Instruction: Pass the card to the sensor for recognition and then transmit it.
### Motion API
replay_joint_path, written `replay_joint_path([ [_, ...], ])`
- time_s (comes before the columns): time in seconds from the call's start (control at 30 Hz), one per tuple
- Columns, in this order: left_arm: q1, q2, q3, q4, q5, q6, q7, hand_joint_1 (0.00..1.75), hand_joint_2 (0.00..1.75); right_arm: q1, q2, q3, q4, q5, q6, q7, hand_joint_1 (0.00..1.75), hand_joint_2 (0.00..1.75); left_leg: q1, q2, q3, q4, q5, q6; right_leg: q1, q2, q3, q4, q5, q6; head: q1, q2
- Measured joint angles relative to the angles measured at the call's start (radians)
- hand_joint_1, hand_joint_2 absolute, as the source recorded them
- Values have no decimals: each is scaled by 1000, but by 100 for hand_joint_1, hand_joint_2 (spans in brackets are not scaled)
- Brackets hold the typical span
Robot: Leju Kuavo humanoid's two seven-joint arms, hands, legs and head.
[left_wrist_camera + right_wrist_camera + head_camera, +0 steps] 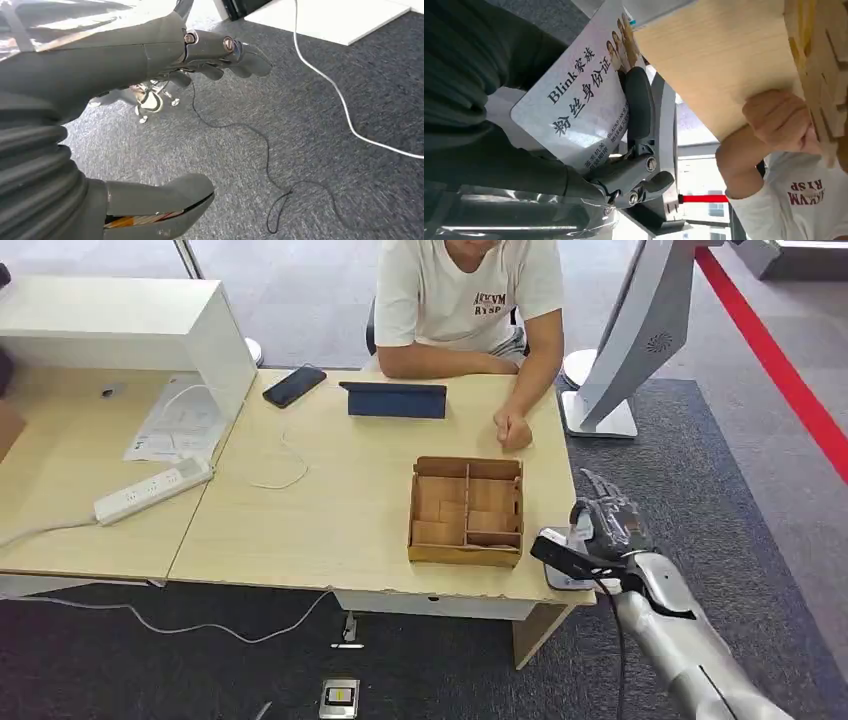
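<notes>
My right hand [606,524] is at the table's [330,510] front right corner, fingers pointing level. It grips a white card [574,105] printed with Chinese text and small portraits; a dark finger [639,107] lies across its face. The card's pale edge [572,583] shows beside the table corner. A dark blue tablet-like stand [395,400] is at the table's far side, and a tall white kiosk [628,340] stands on the floor to the right. My left hand [125,60] hangs over grey carpet, thumb and fingers apart, holding nothing.
A wooden compartment box [466,511] lies just left of my right hand. A seated person rests a fist [513,430] on the table behind it. A phone [293,386], power strip [152,490], papers [175,425] and white cabinet [130,330] occupy the left.
</notes>
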Motion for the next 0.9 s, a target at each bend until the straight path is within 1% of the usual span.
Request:
replay_joint_path([
  [0.17, 0, -3, 0, -2, -2, 0, 2, 0, 175, 17, -6, 3, 8, -2, 2, 3, 175, 175, 0, 0, 0, 0, 0, 0, 0, 0, 0, 0, 0, 0, 0, 0],
  [0.43, 2, -15, 0, -12, -10, 0, 35, 0, 175, 32, -3, 9, 12, 3, 14, -1, 175, 175, 0, 0, 0, 0, 0, 0, 0, 0, 0, 0, 0, 0, 0, 0],
  [0.73, 5, -26, 0, -27, -16, 0, 39, 0, 175, 30, 4, 16, 12, 3, 21, -2, 175, 175, 0, 0, 0, 0, 0, 0, 0, 0, 1, 0, 0, 0, 0, 0],
  [0.9, 5, -27, 0, -29, -22, 0, 32, 0, 175, 27, 7, 19, 11, 5, 31, 8, 175, 175, 0, 0, 0, 0, 0, 0, 0, 0, 1, 0, 0, 0, 0, 0],
])
